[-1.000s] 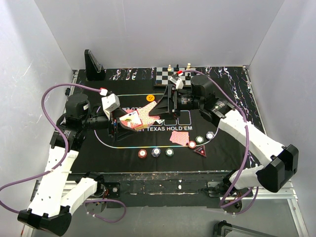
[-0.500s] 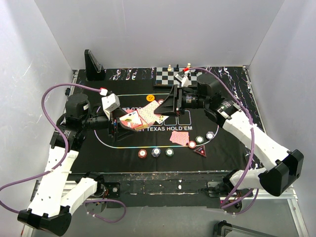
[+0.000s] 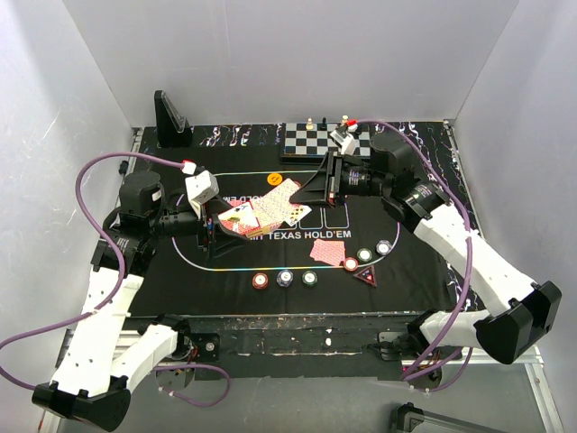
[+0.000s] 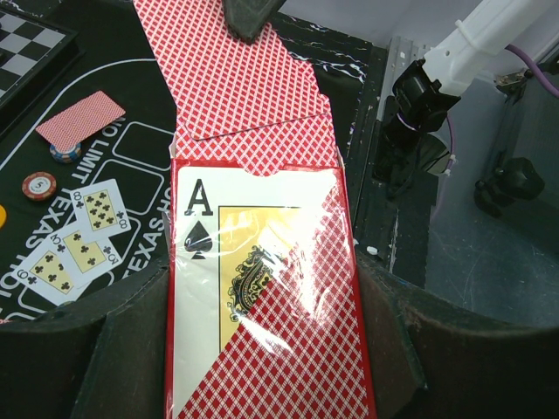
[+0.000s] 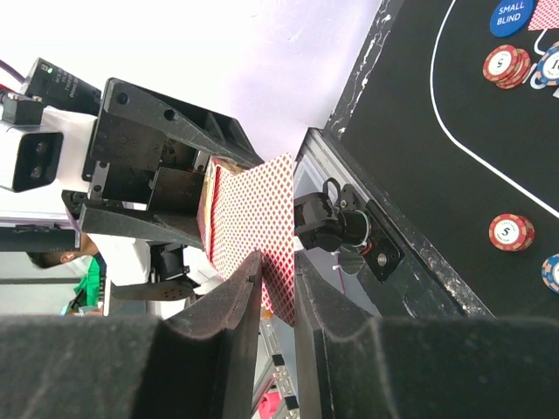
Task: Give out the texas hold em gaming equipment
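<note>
Fixed overhead looking down, two close wrist views — all share the cards (image 3: 270,212)

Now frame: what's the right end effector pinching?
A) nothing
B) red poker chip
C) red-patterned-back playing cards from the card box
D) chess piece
C: the right wrist view shows the right end effector closed on the red-patterned-back playing cards, which stick out of the ace-of-spades card box gripped by the left end effector.
</note>
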Available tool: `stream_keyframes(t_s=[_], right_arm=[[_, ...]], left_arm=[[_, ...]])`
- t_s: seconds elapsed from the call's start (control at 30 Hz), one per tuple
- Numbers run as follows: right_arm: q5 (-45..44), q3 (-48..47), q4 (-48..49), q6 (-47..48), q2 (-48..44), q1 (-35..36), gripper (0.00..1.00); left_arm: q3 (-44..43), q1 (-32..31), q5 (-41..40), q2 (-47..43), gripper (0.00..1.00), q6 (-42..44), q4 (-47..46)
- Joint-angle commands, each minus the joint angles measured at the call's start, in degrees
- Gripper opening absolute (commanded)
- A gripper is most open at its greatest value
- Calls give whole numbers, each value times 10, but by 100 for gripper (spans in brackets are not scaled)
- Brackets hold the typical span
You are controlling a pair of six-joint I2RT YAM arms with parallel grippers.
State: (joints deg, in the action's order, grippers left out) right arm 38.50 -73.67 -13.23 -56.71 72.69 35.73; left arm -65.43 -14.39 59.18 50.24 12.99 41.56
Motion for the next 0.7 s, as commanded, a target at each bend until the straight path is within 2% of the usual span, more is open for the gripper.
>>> stream_keyframes(t_s=[0.0, 0.33, 0.5, 0.67], right_arm=[[-4, -31, 10, 12, -24, -11, 27], [26, -37, 50, -20, -31, -49, 1], [39, -24, 86, -50, -33, -67, 1], [59, -21, 109, -72, -37, -120, 1]], left_arm=[[-23, 2, 18, -12, 0, -2, -15], [-28, 2, 15, -13, 0, 7, -2], [-28, 2, 13, -14, 0, 7, 2], [-31, 2, 10, -15, 0, 11, 9]])
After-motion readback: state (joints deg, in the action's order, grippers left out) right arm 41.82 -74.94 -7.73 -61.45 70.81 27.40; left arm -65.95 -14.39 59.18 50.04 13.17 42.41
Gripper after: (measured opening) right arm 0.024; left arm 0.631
